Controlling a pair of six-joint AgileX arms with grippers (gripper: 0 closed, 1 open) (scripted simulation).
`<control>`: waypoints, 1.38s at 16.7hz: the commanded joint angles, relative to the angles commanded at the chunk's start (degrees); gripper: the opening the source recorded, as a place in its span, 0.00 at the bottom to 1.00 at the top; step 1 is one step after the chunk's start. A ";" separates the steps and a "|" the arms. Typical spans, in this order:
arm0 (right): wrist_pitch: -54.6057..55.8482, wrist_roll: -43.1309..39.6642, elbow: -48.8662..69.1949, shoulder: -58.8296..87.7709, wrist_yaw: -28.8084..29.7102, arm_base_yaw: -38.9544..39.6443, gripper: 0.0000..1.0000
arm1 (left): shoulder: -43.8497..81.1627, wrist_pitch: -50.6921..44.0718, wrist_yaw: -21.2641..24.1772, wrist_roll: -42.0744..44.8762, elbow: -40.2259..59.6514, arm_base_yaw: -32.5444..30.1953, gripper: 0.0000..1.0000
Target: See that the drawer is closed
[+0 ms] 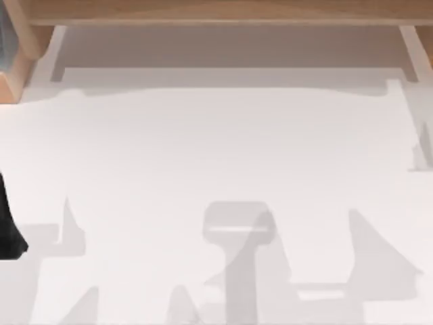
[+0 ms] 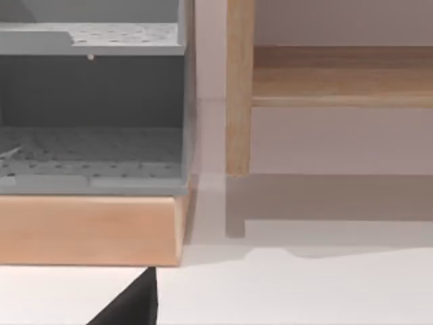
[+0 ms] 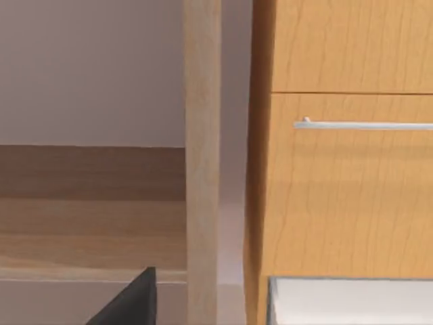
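Note:
In the left wrist view a shelf unit stands: a light wooden base with grey, perforated shelves above it. Its corner also reaches into the top view, as the shelf unit's wooden base [image 1: 13,74]. A dark part of my left gripper [image 2: 132,305] shows just before that base, low over the white table, and the left arm [image 1: 9,227] sits at the table's left edge. On the other side, a wooden cabinet front with a silver bar handle [image 3: 365,125] sits flush. A dark part of my right gripper [image 3: 132,301] shows before it.
A wooden shelf [image 1: 216,13] runs along the back of the white table [image 1: 216,149]. A wooden post [image 2: 239,88] stands beside the grey shelf unit, and another post [image 3: 201,162] stands next to the right-hand cabinet.

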 joint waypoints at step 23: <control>64.37 -84.48 -4.80 59.83 -21.05 -22.80 1.00 | 0.00 0.00 0.00 0.00 0.00 0.00 1.00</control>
